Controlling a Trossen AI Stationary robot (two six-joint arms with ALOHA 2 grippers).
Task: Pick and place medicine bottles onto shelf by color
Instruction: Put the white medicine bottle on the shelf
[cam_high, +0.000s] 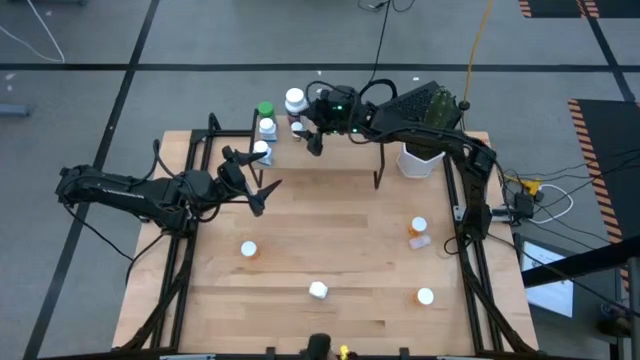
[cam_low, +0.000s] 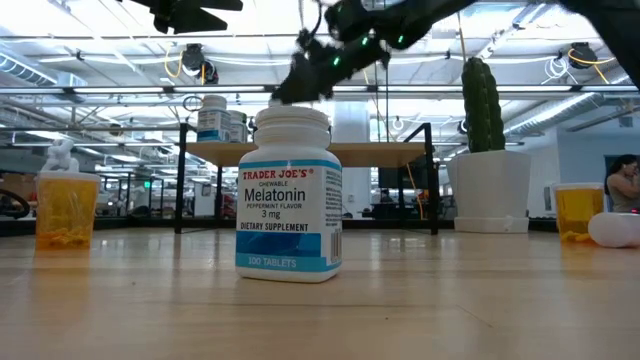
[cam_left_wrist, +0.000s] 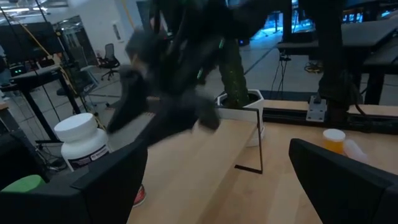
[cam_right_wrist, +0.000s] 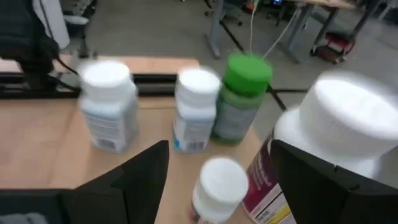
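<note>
On the left, the left gripper (cam_high: 262, 185) hangs over the table's (cam_high: 340, 250) left half with its fingers spread wide and nothing between them, just in front of the shelf (cam_high: 330, 150).

The shelf is a low light-wood board on thin black legs, standing at the table's far edge. At its left end a cluster of bottles is gathered: a green-capped bottle (cam_right_wrist: 241, 99) with a greenish body, a white-capped one with a blue label (cam_right_wrist: 195, 109) just beside it, another white-capped, blue-labelled bottle (cam_right_wrist: 109, 102) a little apart, a small white-capped one (cam_right_wrist: 219, 186) nearer the wrist camera, and a large white-capped bottle with a dark red label (cam_right_wrist: 329, 140) close at the side.

The right gripper (cam_high: 313, 135) is over that cluster. Its fingers (cam_right_wrist: 134, 171) stand apart with the small white-capped bottle showing between them, and whether they touch it I cannot tell.

Down on the table, left to right: an orange bottle with a white cap (cam_high: 249, 250), the white Melatonin bottle with a blue label band (cam_low: 289, 195) nearest the front, then an orange bottle (cam_high: 418, 229) with a pale one lying beside it (cam_high: 419, 242), and another white-capped bottle (cam_high: 425, 296) near the front right. A white pot holding a cactus (cam_low: 487, 160) stands on the right near the shelf's end.
</note>
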